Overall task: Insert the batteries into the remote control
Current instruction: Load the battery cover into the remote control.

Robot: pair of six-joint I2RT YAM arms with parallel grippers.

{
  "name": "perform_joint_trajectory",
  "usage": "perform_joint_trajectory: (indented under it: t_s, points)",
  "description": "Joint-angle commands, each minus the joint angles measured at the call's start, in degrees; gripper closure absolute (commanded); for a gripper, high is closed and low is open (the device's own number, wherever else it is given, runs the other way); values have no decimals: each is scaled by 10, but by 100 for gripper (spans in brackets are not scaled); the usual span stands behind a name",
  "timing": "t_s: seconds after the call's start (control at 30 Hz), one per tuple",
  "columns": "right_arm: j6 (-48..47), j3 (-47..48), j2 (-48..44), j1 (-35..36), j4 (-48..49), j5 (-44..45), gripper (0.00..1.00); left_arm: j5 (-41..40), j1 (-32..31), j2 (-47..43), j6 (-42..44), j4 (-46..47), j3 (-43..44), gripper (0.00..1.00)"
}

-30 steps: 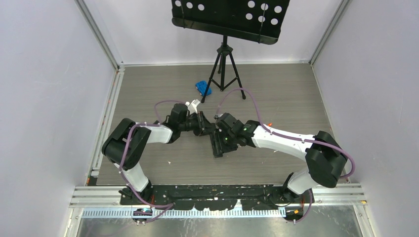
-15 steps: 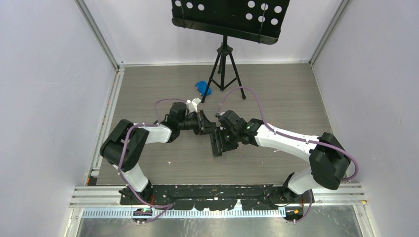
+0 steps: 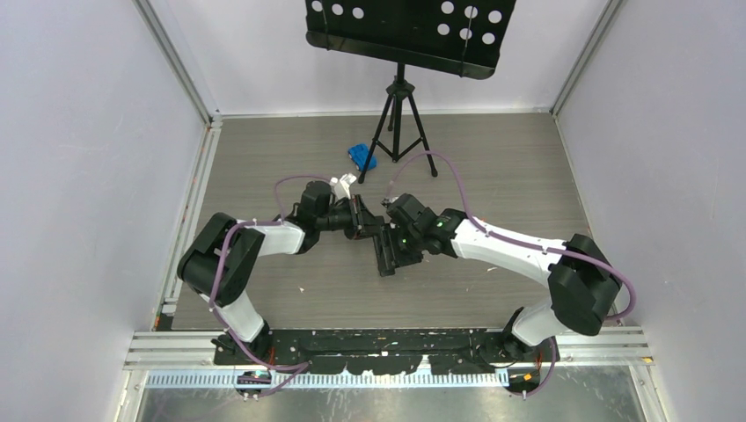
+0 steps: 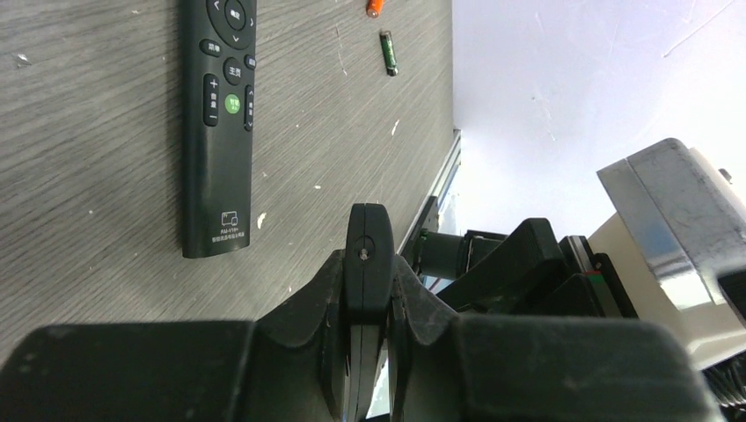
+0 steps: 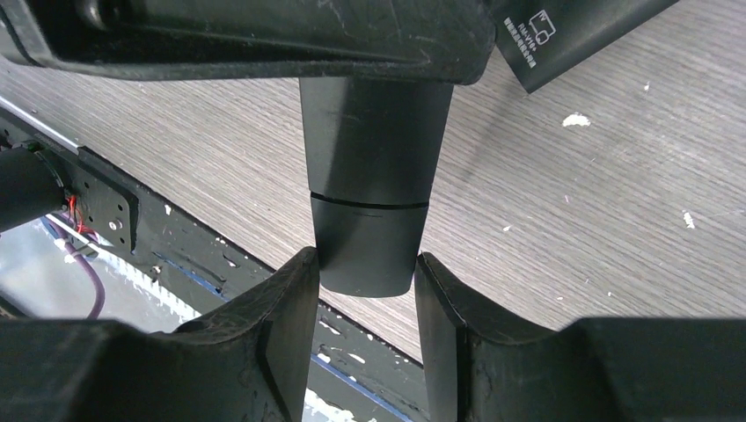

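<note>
1. Right gripper (image 5: pixel 365 259) has edged slightly closer to the left gripper (image 4: pixel 367 264) over the last second, its forearm swinging a touch; nothing else has visibly shifted.
2. I judge that this settles it on the cover end of the remote (image 5: pixel 369 176). The step in hand looks like opening the battery bay, and nothing is loaded yet.
3. The remote hangs in the air just beside the labelled end of the buttoned remote (image 4: pixel 220 132), which lies flat on the table (image 4: pixel 88 220). A seam crosses the held bar, and the short part below it sits between the right fingers (image 5: pixel 281 299).
4. Those fingers flank that end closely on both sides; whether they actually press it I cannot tell.
5. The left gripper is clamped on the remote's other end, across its broad faces.
6. An orange battery (image 4: pixel 374 9) and a green battery (image 4: pixel 388 53) lie beside the buttoned remote's button end, well apart from both grippers. Any others are out of view.
</note>
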Motion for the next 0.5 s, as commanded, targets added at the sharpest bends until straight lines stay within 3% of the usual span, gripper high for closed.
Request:
perform_joint_trajectory:
  t_s: [0.0,0.27,0.47]
  points:
    - [-23,39,23,-10,36,91,52,79,-19,-37,-58,28,8,100]
    - [-40,76,52,-11,36,112,52,73,-27,-48,-56,11,-3,100]
    - [-43,73,34,-12,36,109,45,43,-25,-82,-29,-56,10,100]
